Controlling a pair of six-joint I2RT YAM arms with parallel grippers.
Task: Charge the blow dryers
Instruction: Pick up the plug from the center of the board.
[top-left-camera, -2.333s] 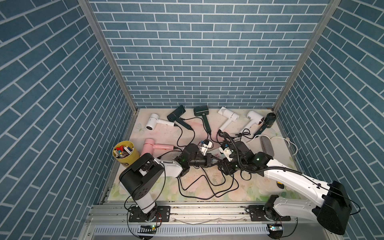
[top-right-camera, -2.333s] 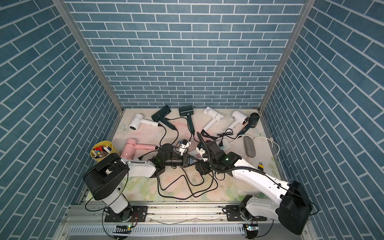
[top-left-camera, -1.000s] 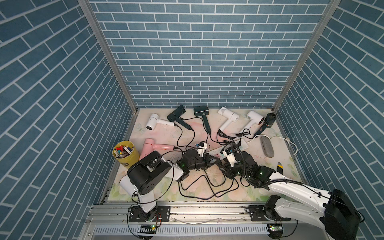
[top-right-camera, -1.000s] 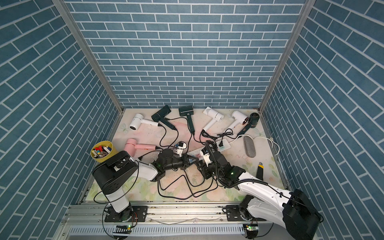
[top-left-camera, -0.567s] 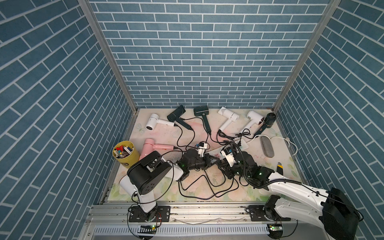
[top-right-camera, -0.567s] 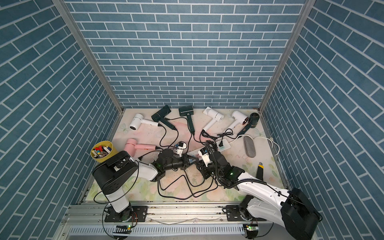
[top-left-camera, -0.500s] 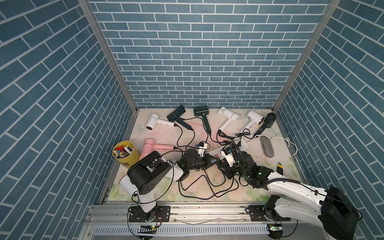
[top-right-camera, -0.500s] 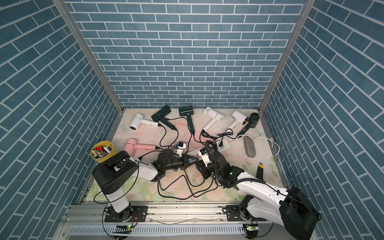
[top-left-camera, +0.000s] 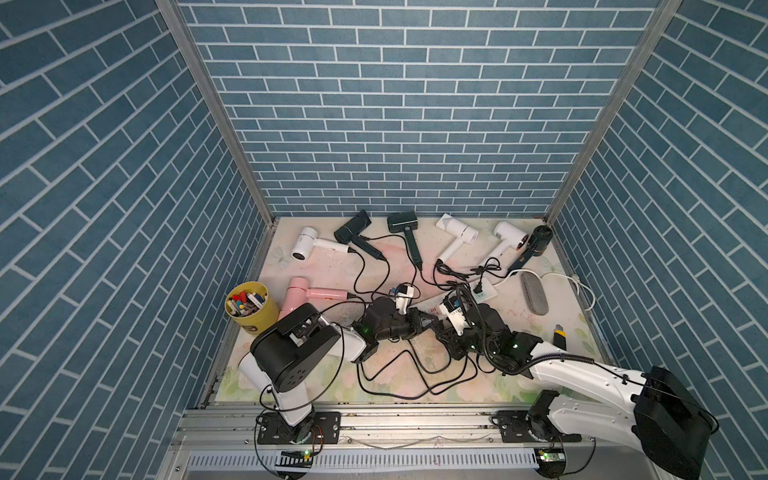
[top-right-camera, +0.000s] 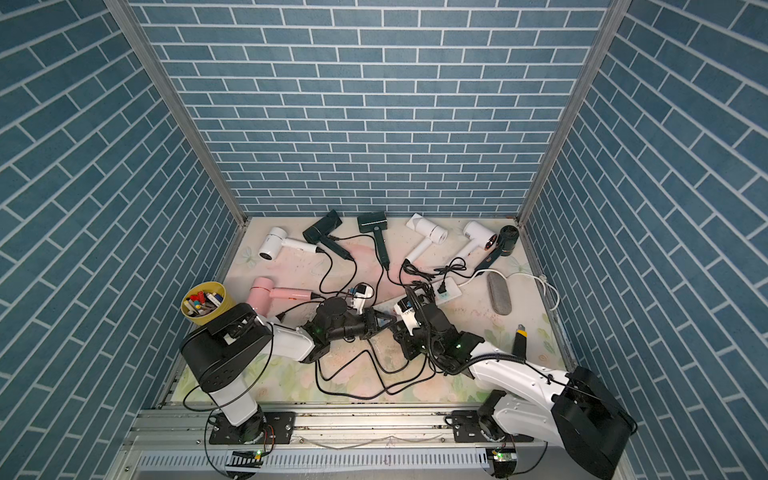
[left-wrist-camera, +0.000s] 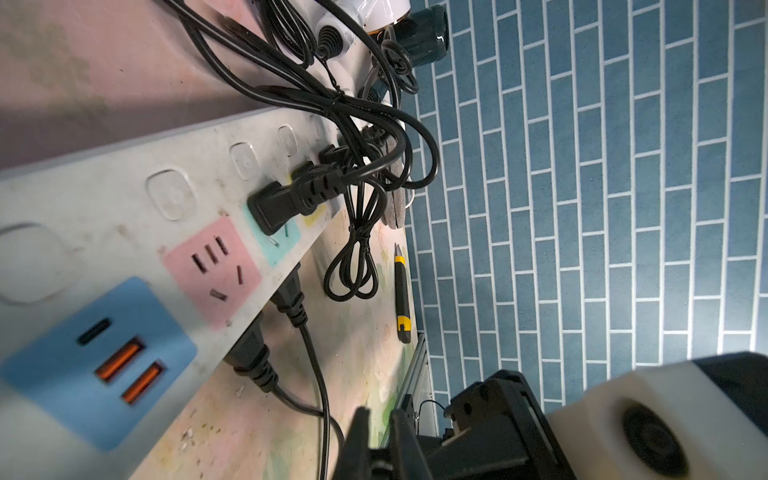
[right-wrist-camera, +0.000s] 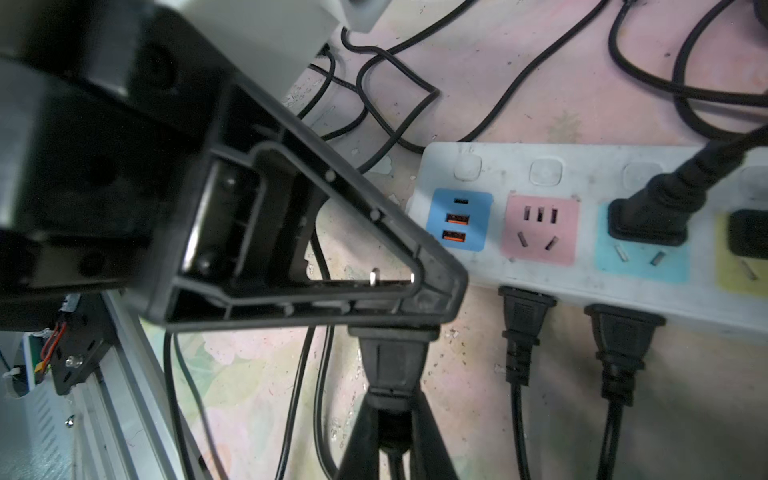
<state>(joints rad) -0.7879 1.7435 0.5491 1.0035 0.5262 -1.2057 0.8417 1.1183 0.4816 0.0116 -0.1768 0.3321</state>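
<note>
While both arms crouch low over the middle of the table, I take in the room first. Blue brick-patterned walls (top-left-camera: 395, 104) close it on three sides, with bare aluminium corner posts (top-left-camera: 216, 108). A slotted aluminium rail (top-left-camera: 415, 419) carries the arm bases along the front. The surface is a pastel floral mat (top-left-camera: 415, 392), scuffed and speckled with grit in the wrist views. Loose black cords (top-left-camera: 399, 374) loop across it.

Six hammer-shaped plastic blow dryers (top-left-camera: 457, 230), white, black and dark green, lie in a row along the back wall. A pink blow dryer (top-left-camera: 324, 293) lies nearer the left wall, just beside a yellow cup of pens (top-left-camera: 245, 322). Toward the right wall I see a grey fuzzy oblong roll (top-left-camera: 535, 293) and, nearer the front, a yellow-and-black utility knife (top-left-camera: 560, 336).

A white plastic power strip (right-wrist-camera: 590, 166) lies slantwise mid-table. Its pink socket is empty, its teal one holds a plug, and two more plugs lie against its near edge.

My right gripper (right-wrist-camera: 392, 399) is clamped on a black two-pin plug (right-wrist-camera: 392, 357), just off the strip's USB end. I cannot tell which dryer it belongs to.

The left gripper (left-wrist-camera: 379, 415) sits right at that plug's pins. Its fingers show only a thin gap, and I cannot tell whether they pinch anything.
</note>
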